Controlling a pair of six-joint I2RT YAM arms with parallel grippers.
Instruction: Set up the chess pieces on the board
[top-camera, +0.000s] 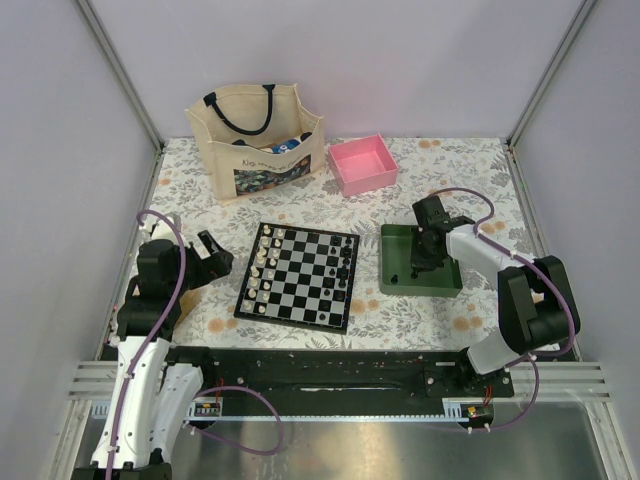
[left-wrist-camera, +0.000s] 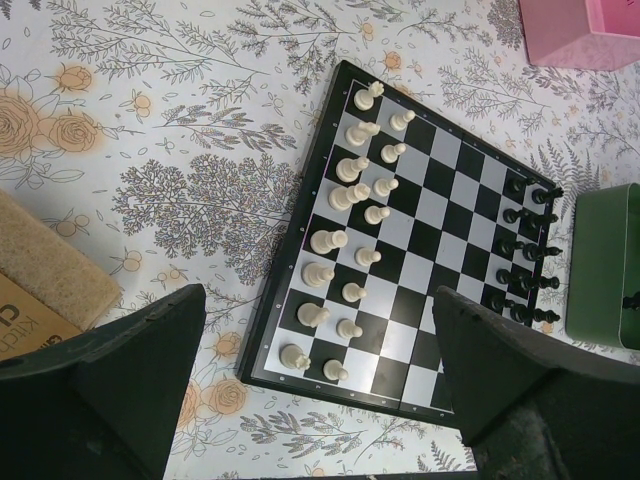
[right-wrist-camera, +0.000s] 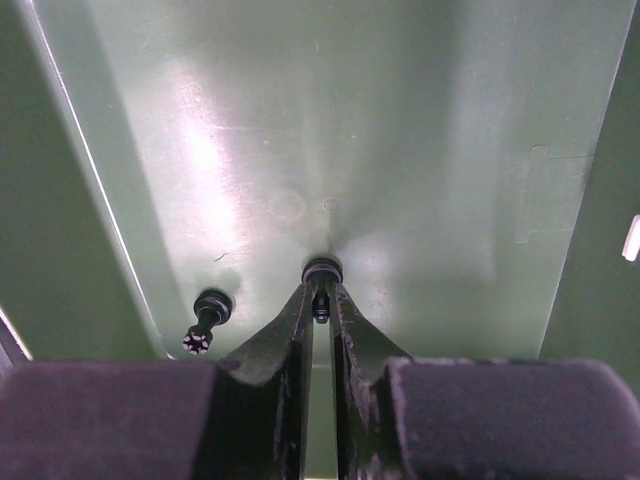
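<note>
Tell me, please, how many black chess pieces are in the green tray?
2: held piece in the right gripper; loose piece lying in the green tray beside it. Others may hide under the gripper.

green tray (right-wrist-camera: 60, 200) walls crowd the right hand (right-wrist-camera: 322, 305).

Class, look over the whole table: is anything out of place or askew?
One black chess piece sits loose in the green tray, off the board; the shut right tool pinches a second piece there. Nothing looks spilled or damaged.
</note>
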